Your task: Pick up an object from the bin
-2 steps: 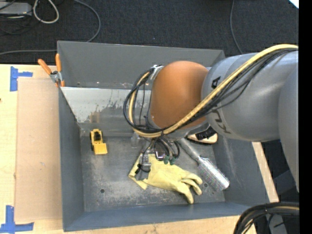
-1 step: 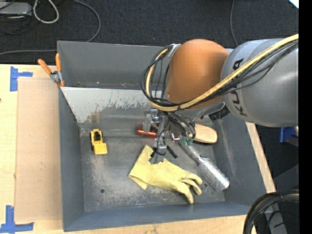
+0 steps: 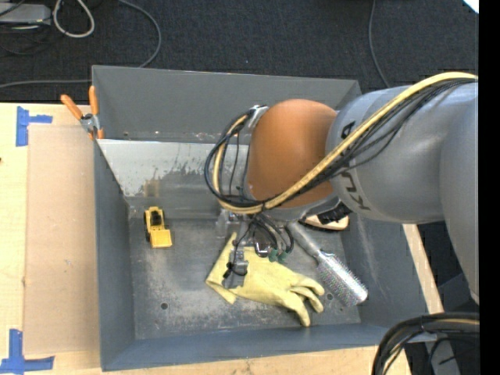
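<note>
Under hand [image 3: 237,270]: yellow glove [image 3: 269,289]; silver brush [image 3: 337,277] beside; toy truck [image 3: 158,227] well apart.

No legible txt or nos., dark lettering on grey arm [image 3: 414,162], partly hidden, unreadable

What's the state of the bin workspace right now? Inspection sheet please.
Surface: grey metal bin, floor scuffed and dusty.
Job's things: yellow glove, lying flat at front centre.
Clutter: yellow toy vehicle alone at the left; silver brush right of the glove; white-and-orange thing partly under the arm, kind unclear.
Grippers: gripper low at the glove's left end; contact cannot be told.
Cables: black cable loops at the wrist; yellow cable along the arm.
Surroundings: dark floor behind the bin, loose cables on it.
</note>
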Controlling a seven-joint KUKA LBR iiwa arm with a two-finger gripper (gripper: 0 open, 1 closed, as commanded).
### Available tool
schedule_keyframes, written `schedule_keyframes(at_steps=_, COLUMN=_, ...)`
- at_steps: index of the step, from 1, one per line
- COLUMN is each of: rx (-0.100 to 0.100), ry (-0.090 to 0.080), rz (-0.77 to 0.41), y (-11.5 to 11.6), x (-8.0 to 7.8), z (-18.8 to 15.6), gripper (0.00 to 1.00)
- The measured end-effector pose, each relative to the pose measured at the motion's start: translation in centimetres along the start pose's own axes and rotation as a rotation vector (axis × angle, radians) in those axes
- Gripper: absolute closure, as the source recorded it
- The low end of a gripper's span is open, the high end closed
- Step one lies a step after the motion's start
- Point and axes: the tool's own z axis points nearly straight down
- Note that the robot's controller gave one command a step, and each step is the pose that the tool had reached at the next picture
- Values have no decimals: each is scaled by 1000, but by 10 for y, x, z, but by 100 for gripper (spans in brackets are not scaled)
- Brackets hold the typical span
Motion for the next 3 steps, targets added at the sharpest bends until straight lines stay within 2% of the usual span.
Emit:
schedule_keyframes(at_steps=1, rx=-2, ry=-8, rz=-21, y=-5, x=6, z=2, gripper=0)
schedule_keyframes(at_steps=2, rx=-2, ry=-7, rz=-140, y=-10, x=-30, z=16, gripper=0)
schedule_keyframes(at_steps=3, rx=2, ry=8, rz=-72, y=-49, x=50, z=62, gripper=0)
